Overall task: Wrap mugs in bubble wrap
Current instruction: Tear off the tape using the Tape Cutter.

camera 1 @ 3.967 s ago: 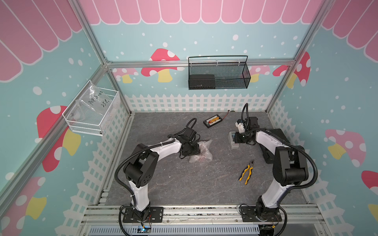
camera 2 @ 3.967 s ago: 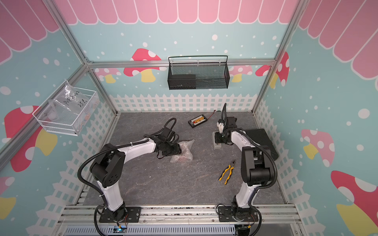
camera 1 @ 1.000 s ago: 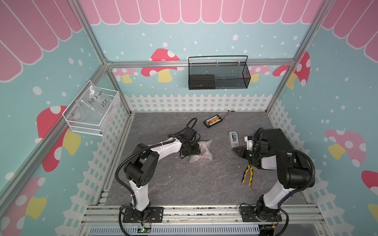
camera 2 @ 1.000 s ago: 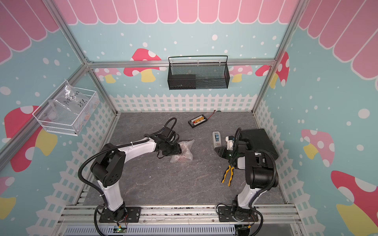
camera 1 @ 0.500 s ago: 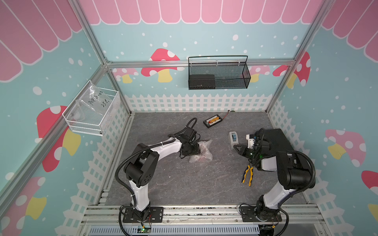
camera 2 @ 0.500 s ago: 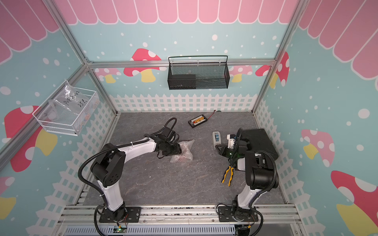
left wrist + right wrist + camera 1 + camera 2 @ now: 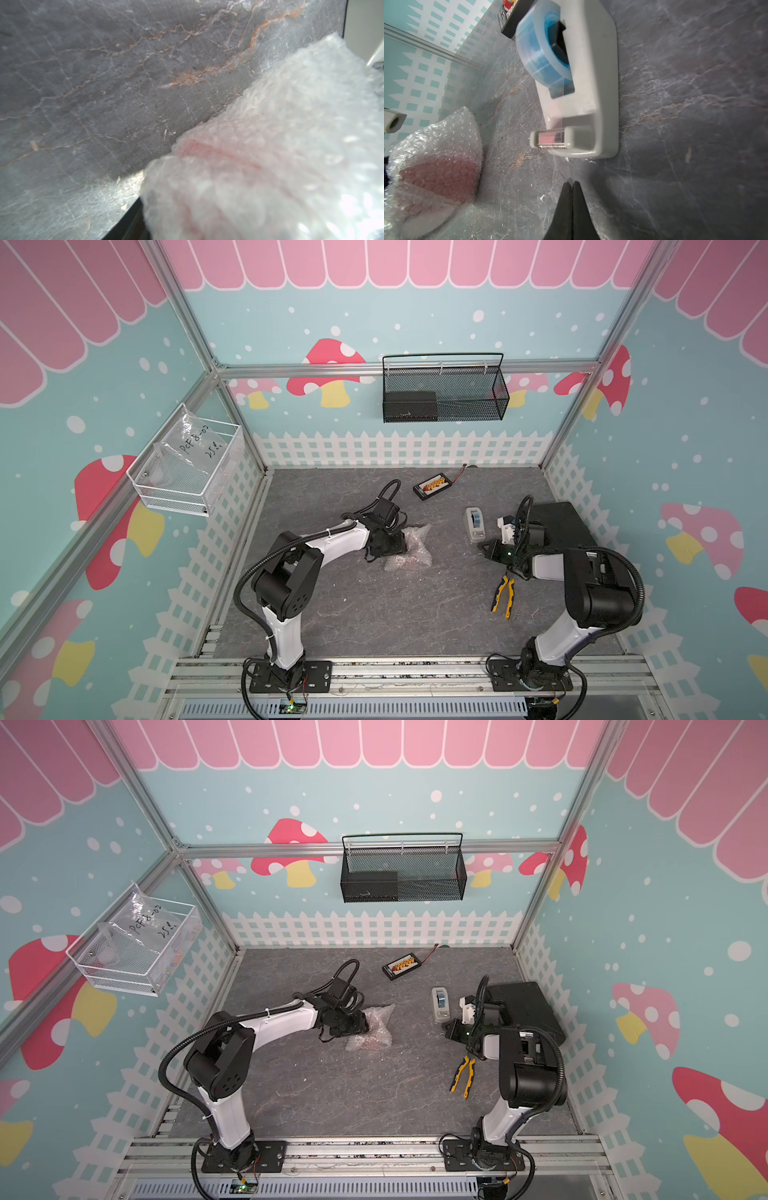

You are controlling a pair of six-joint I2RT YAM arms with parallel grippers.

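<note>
Nearest, on the grey stone-patterned table [image 7: 374,614], a pair of yellow-handled pliers [image 7: 502,598] lies flat just in front of the right arm. Just beyond them, the right fingers [image 7: 566,199] are pressed tight together with nothing between them. They point at the cutter end of a grey tape dispenser [image 7: 583,87], close to it but not touching. The dispenser carries a roll of clear tape on a blue core. A flat black box [image 7: 561,522] sits beside it at the table's right edge.

Towards the middle of the table, well apart from the dispenser, the mug [image 7: 440,176] lies bundled inside the bubble wrap [image 7: 415,551]. Only a red blur shows through the clear bubbles, and a loose corner of the sheet sticks out towards the back. The left fingers [image 7: 395,546] are right against the bundle's left side. Whether they clasp it or merely touch it cannot be told.

Farther back, a small black board with orange and yellow connectors [image 7: 430,488] lies near the white fence. A black mesh basket [image 7: 444,393] hangs on the back wall. A white wire basket [image 7: 187,472] on the left wall holds a clear, handwritten bag.
</note>
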